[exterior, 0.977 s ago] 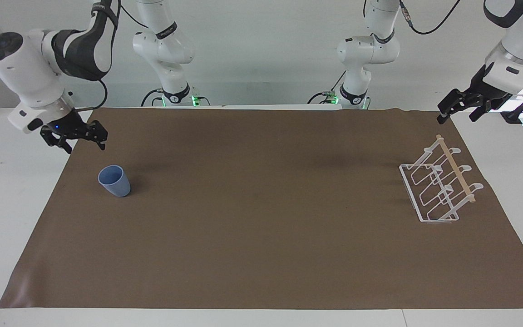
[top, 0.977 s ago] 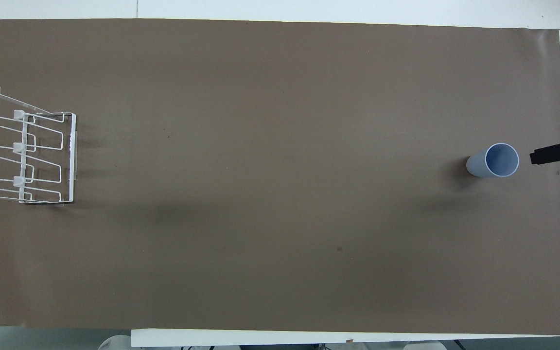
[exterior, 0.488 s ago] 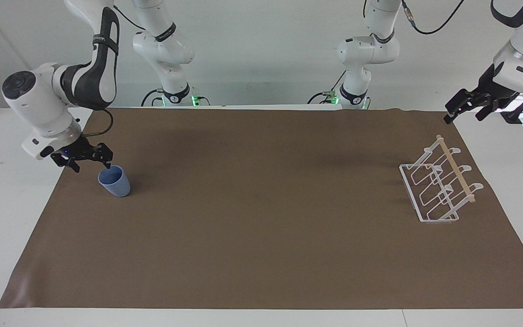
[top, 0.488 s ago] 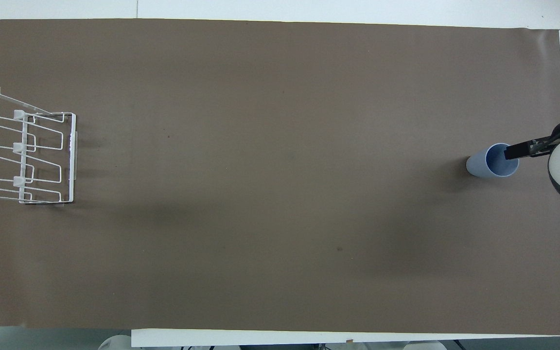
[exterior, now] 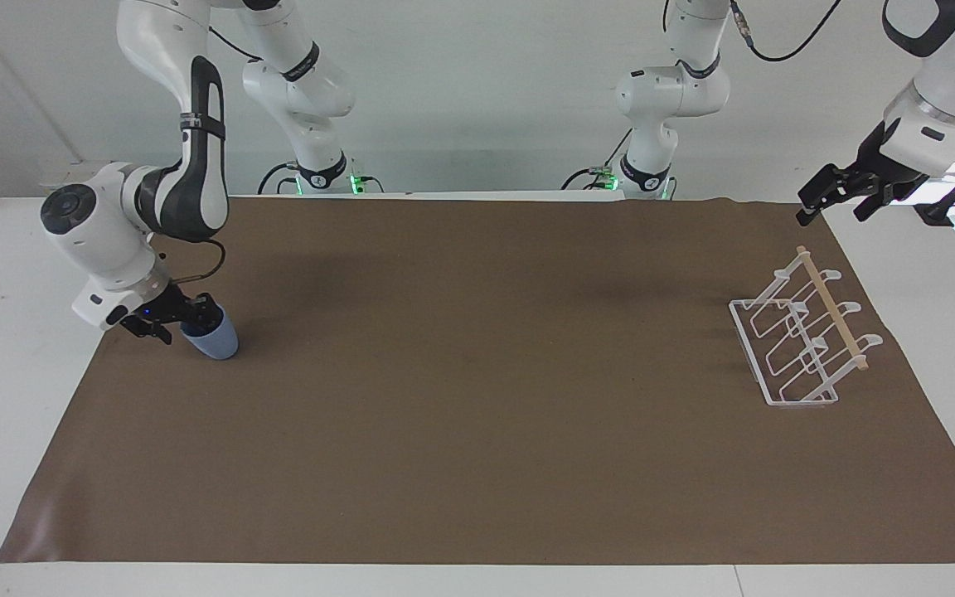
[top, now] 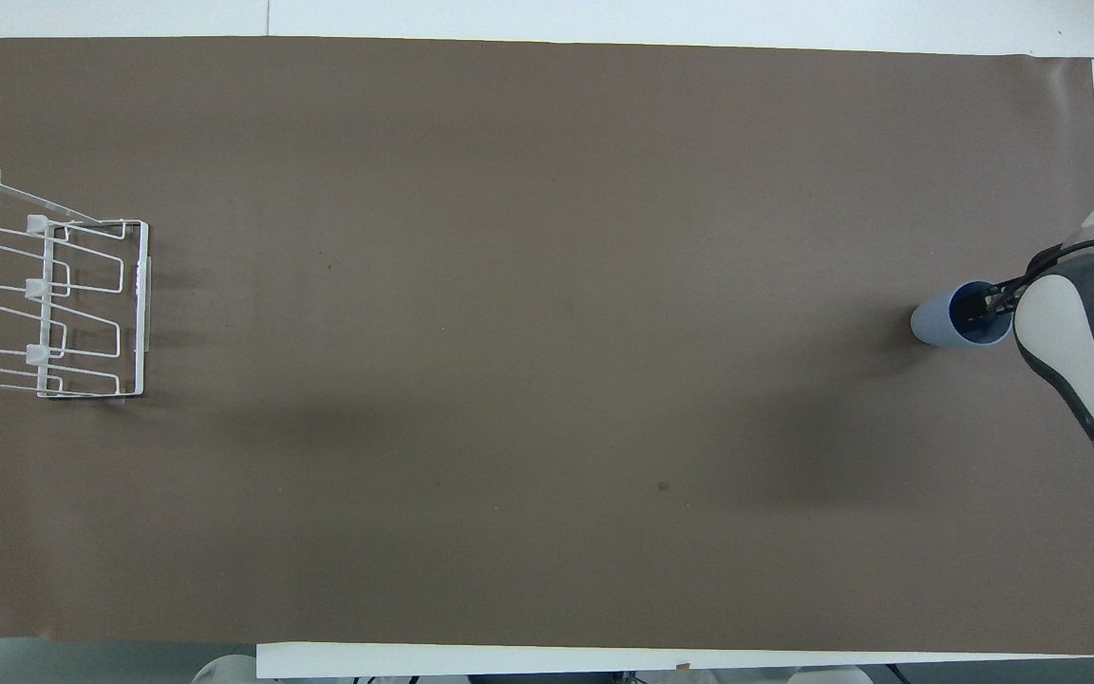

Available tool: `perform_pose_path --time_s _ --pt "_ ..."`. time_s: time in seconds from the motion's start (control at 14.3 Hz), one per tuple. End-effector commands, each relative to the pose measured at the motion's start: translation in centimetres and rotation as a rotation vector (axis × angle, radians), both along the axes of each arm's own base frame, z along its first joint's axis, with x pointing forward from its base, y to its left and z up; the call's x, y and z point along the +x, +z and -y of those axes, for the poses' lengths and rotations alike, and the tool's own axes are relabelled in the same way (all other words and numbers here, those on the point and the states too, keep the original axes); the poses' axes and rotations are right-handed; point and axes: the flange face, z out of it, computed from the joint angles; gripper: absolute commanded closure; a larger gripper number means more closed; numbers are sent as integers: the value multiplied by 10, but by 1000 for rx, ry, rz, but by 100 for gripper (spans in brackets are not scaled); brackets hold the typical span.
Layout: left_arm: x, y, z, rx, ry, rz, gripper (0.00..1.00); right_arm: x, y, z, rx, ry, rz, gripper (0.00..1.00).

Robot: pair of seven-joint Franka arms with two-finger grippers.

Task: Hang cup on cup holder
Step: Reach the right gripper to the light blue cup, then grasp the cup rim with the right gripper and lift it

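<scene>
The light-blue cup (exterior: 217, 341) stands upright on the brown mat at the right arm's end of the table, its mouth seen from above (top: 933, 323). My right gripper (exterior: 183, 320) is down at the cup's rim, and its tip (top: 988, 306) reaches into the cup's mouth; its grip is not readable. The white wire cup holder (exterior: 801, 340) with its wooden dowel sits at the left arm's end (top: 53, 304). My left gripper (exterior: 832, 207) hangs open in the air over the table's edge beside the holder, holding nothing.
A brown mat (exterior: 477, 431) covers most of the white table. Between cup and holder lies a wide stretch of bare mat (top: 547, 332). The right arm's white and black forearm (top: 1079, 361) leans over the mat's edge by the cup.
My right gripper has come down from above the mat's edge to the cup and now dips into its mouth. The cup has stayed in place. The left arm has barely shifted.
</scene>
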Motion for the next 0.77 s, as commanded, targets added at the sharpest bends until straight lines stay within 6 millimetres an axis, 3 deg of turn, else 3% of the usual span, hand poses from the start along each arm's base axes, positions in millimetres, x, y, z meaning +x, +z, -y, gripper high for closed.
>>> perform_pose_path --time_s 0.0,0.21,0.35,0.49,0.56,0.7 --pt "-12 0 16 7 -46 -16 0 -4 -1 -2 4 21 10 75" --pt "-13 -1 21 8 -48 -27 0 -4 0 -2 5 22 9 100" --pt "-20 3 21 10 -51 -53 0 -2 3 -2 6 46 1 100" --pt "-19 3 27 10 -61 -39 0 4 22 -5 19 70 -31 100" --pt "-19 4 28 9 -62 -39 0 8 38 -12 60 80 -54 100" --pt "-19 4 30 7 -71 -34 0 13 54 -51 276 77 -58 100"
